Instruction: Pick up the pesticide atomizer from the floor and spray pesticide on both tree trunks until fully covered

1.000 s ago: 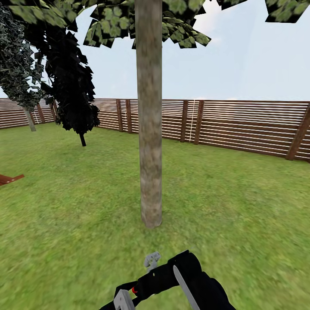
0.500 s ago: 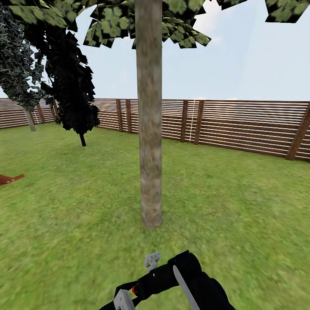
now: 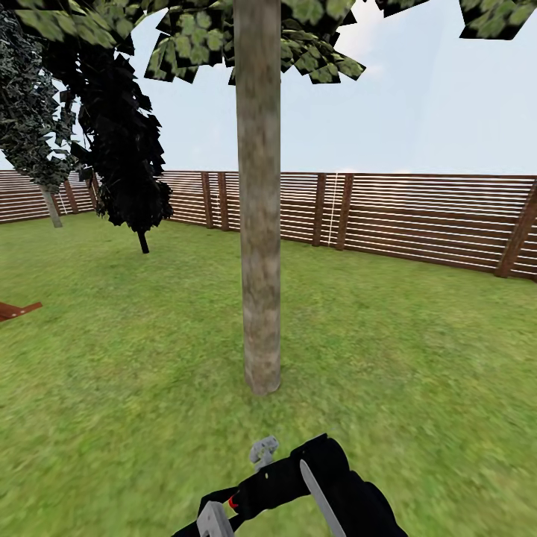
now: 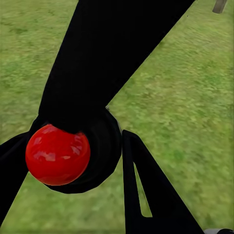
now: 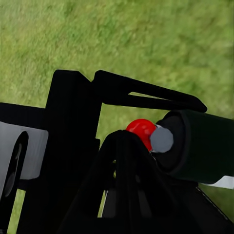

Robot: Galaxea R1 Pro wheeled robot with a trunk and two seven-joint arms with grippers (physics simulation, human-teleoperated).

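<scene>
- The tree trunk [image 3: 259, 201] stood at the centre of the head view, a mottled grey-brown column rising from the lawn [image 3: 418, 350] up into blocky green leaves [image 3: 216, 33] at the top edge of the frame.
- No white specks could be made out on the bark at this resolution.
- The pesticide atomizer [image 3: 280, 477] sat at the bottom centre of the head view, a black body with a small grey puff of spray coming out toward the base of the trunk, well apart from it.
- In the right wrist view the atomizer [image 5: 195, 146] appeared as a dark cylinder with a grey round tip, right of centre, beside a red ball [image 5: 142, 130].
- The right gripper [image 5: 122, 146] showed as black fingers crossing around the atomizer; it seemed closed on it, though the dark shapes merged and the contact was hard to read.
- The left gripper [image 4: 73, 195] showed in its wrist view with black fingers either side of a red ball [image 4: 57, 154] on a black body; how far it was open I could not tell.
- A brown slatted fence [image 3: 418, 216] ran across the middle of the head view.
- A dark, near-black tree [image 3: 123, 149] stood at the upper left.
</scene>
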